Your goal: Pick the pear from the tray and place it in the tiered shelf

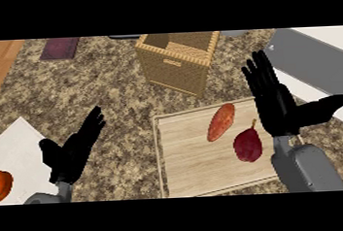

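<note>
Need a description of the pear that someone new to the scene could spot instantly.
Find the pale wooden tray on the speckled counter, beside the right hand. The pear is the dark red, stemmed fruit lying nearest that hand. Its orange neighbour is longer and stemless.
</note>
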Controlling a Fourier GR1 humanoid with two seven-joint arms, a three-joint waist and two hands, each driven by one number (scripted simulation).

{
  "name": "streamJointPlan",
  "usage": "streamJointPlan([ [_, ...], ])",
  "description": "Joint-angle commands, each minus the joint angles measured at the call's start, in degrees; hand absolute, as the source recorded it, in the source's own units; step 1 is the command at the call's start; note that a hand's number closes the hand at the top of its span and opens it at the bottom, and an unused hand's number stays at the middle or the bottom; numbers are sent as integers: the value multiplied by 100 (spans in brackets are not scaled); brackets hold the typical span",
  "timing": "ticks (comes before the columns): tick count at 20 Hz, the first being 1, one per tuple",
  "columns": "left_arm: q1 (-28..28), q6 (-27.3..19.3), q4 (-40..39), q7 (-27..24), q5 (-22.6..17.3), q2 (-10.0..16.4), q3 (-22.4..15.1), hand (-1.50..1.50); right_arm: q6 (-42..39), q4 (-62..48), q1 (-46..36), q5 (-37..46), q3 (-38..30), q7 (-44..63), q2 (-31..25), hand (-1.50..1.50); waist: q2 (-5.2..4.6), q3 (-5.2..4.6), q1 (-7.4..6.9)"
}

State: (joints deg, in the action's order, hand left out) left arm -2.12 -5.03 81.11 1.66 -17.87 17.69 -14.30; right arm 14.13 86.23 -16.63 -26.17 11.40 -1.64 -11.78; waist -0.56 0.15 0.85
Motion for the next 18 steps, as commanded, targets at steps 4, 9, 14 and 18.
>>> streamJointPlan([
  [4,-655,-299,188,144,21,442,797,0,156,-123,445,88,-1327,-431,-980,150,60,-6,44],
  [9,-868,-474,394,433,-67,582,1044,0,854,-764,1267,-607,-2323,-44,-691,-150,78,8,142],
  [14,-973,-261,307,541,-58,596,1096,0,-951,-112,1981,-1368,-2709,-1009,-649,-150,71,-12,19],
  [18,-1106,-310,480,790,-1,620,1179,0,-1180,676,2356,-1058,-2349,-364,-1121,-150,77,-18,-18],
])
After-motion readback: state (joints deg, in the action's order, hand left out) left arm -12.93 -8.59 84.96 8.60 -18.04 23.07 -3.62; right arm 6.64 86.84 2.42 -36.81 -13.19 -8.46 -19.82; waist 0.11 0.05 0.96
